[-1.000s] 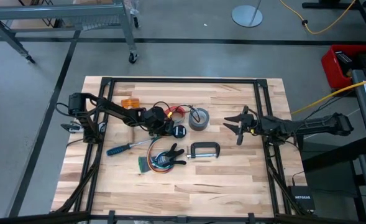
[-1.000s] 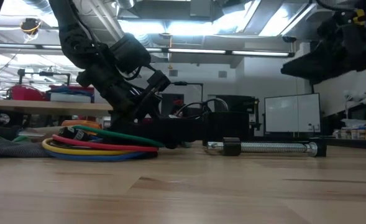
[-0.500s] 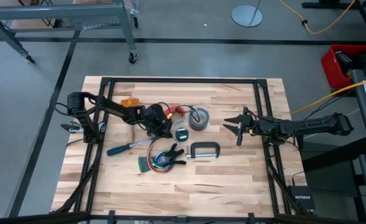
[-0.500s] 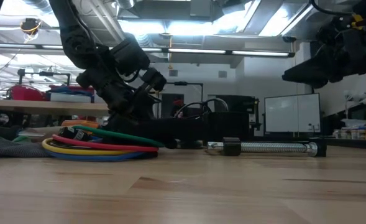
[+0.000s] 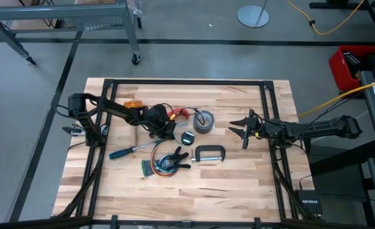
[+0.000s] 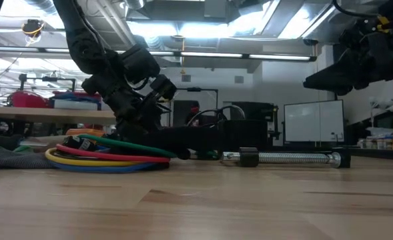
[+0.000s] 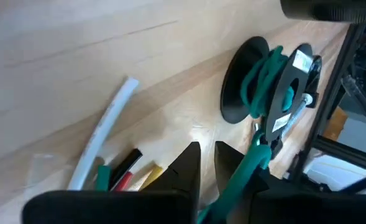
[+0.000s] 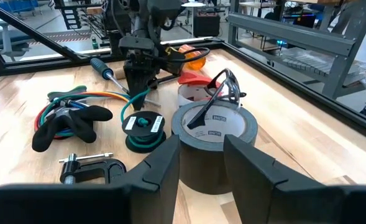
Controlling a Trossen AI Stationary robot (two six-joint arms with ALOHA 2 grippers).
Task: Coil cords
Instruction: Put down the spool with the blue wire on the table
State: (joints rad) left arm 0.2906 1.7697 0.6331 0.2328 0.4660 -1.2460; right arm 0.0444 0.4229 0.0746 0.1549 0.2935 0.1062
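Wooden surface [image 5: 238,184] under us, and we see the left gripper [image 5: 169,133] low, fingers nearly together, closing beside a green wire [image 7: 245,171] off the small black spool [image 5: 186,137]. Just beside it, the multicoloured cords [image 5: 156,166] lie looped. Well apart, the right gripper [image 5: 241,132] hovers spread beyond the tape roll [image 5: 204,121].

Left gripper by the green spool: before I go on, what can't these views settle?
- Left gripper, high view: fingertips masked by the arm itself; too small to judge.
- Green wire, left wrist view: passes beside one finger; pinched or not, unclear.
- Spool, low view: hidden behind the cords and the gripper.
- Red piece, right wrist view: partly covered by the tape roll.
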